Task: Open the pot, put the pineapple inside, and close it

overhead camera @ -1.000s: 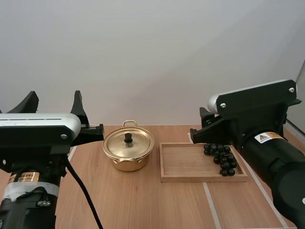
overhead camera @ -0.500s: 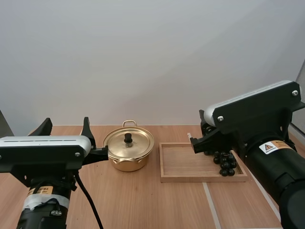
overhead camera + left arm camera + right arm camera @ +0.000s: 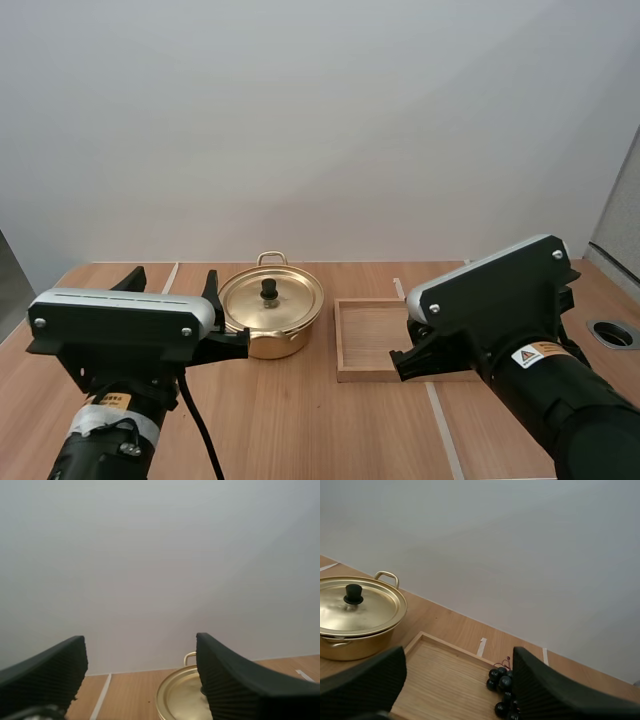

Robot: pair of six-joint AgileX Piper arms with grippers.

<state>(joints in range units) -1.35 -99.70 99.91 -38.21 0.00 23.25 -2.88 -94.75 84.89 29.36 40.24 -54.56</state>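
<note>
left gripper (image 3: 139,655) and right gripper (image 3: 459,665) both spread wide apart, lidded pot (image 3: 176,697) ahead between the left's fingers, grapes (image 3: 502,686) just beside one right finger

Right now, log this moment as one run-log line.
pot: lid on | grapes: in wooden tray | left jaws: open, facing pot | right jaws: open, facing tray

Wooden counter (image 3: 300,420), light brown, with thin white tape strips (image 3: 441,430) running front to back. Two things sit directly on it. Gold pot (image 3: 268,346), lid (image 3: 295,300) on, stands left of centre toward the back. Wooden tray (image 3: 366,375) lies flat just beside the pot on its right, small gap, not touching. Round hole (image 3: 612,333) in the counter near the right edge.
</note>
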